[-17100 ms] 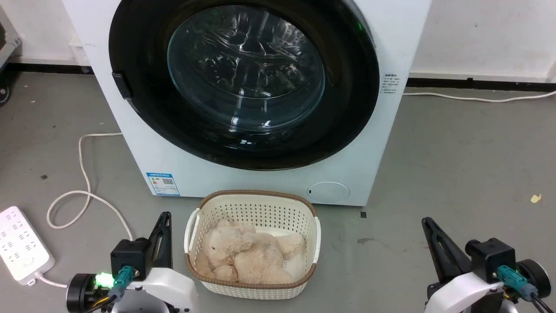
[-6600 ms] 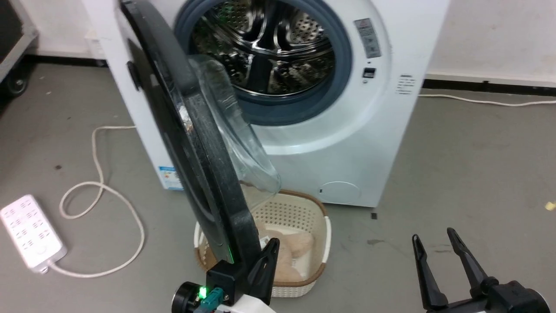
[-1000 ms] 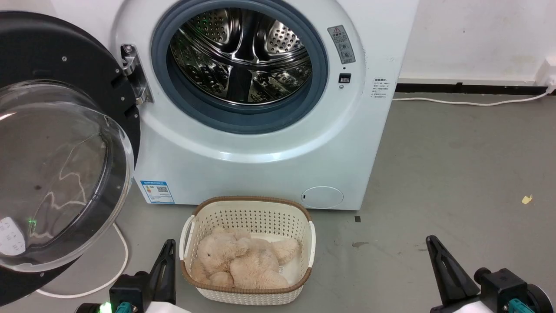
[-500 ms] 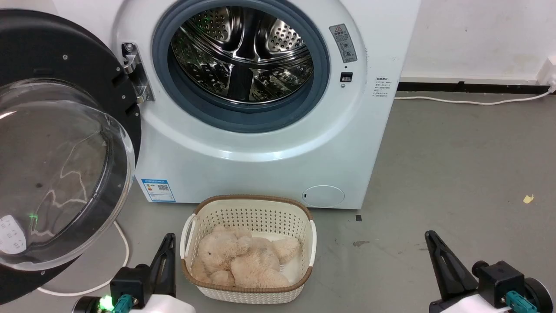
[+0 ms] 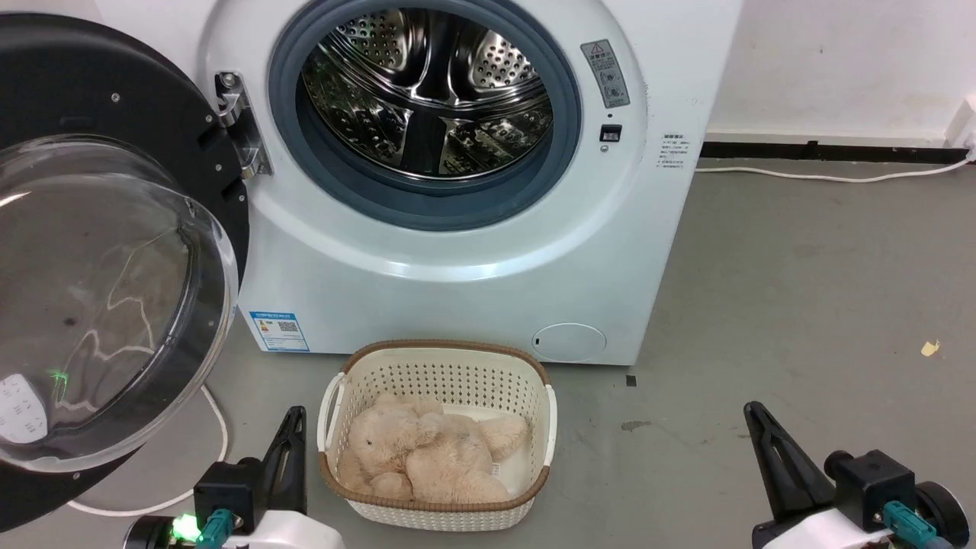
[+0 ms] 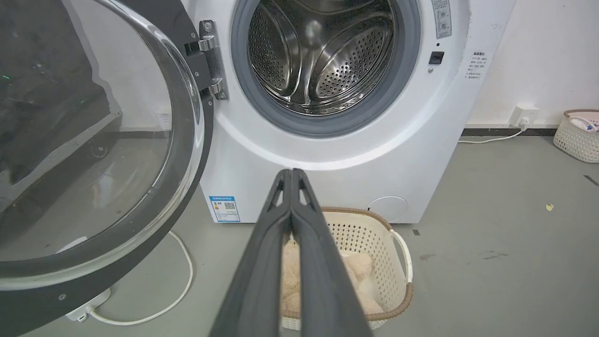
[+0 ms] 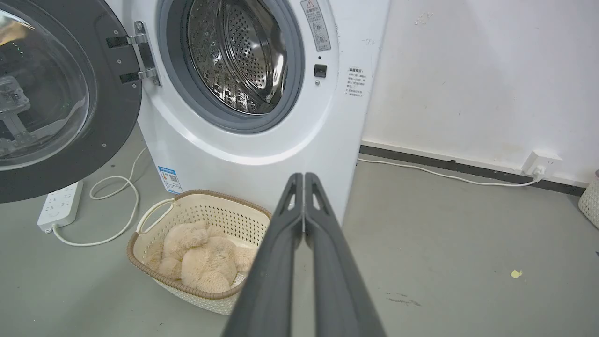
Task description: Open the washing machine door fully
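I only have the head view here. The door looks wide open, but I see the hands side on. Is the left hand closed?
Observer: Yes. The left wrist view shows the left hand with its fingers pressed together, holding nothing.
Operator: And the other one?
Observer: The right hand is shut too, and empty. Its fingertips meet in the right wrist view.
Operator: Anything off to my right?
Observer: A second pale basket sits just past the wall socket.

Grey floor [image 5: 801, 267], white washing machine [image 5: 457, 293], cream basket [image 5: 442, 379], power strip [image 7: 60, 206], white cable [image 5: 823, 181]
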You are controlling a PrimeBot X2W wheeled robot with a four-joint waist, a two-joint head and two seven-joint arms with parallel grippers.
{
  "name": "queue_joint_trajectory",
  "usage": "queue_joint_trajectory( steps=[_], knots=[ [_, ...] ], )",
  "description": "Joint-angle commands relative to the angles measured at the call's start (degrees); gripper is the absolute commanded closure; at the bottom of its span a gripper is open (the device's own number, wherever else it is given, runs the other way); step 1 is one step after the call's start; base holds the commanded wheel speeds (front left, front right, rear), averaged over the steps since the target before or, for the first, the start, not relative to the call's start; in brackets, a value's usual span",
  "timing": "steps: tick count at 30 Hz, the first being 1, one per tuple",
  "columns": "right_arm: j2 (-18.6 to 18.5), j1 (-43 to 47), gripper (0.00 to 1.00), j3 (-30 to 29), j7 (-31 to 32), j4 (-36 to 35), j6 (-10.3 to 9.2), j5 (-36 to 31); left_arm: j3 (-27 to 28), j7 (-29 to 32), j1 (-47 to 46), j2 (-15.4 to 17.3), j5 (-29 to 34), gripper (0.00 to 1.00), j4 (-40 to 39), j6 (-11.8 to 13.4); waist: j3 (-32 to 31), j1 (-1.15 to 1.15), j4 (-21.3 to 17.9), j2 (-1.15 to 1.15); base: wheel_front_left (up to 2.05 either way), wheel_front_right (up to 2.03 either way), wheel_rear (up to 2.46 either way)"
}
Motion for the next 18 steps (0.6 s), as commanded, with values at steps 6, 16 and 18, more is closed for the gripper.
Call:
queue_joint_trajectory(
  steps=[6,16,18],
  knots=[
    [0.2,-1.6,1.0,0.0,1.0,0.2,-0.04,-0.3,1.0,0.9,-1.4,-1.0,1.5,1.0,-0.4,-0.9,0.1,0.0,0.1,0.0,0.0,0.0,0.0],
    [0.2,-2.3,1.0,-0.1,2.2,0.2,-0.04,-0.5,2.2,2.0,-1.9,-2.0,3.0,1.0,-0.6,-1.7,0.3,0.0,0.2,0.0,0.0,0.0,0.0],
    [0.2,-2.5,1.0,-0.1,2.5,0.2,-0.04,-0.6,2.4,2.3,-2.0,-2.2,3.3,1.0,-0.6,-1.9,0.3,0.0,0.3,0.0,0.0,0.0,0.0]
  ],
)
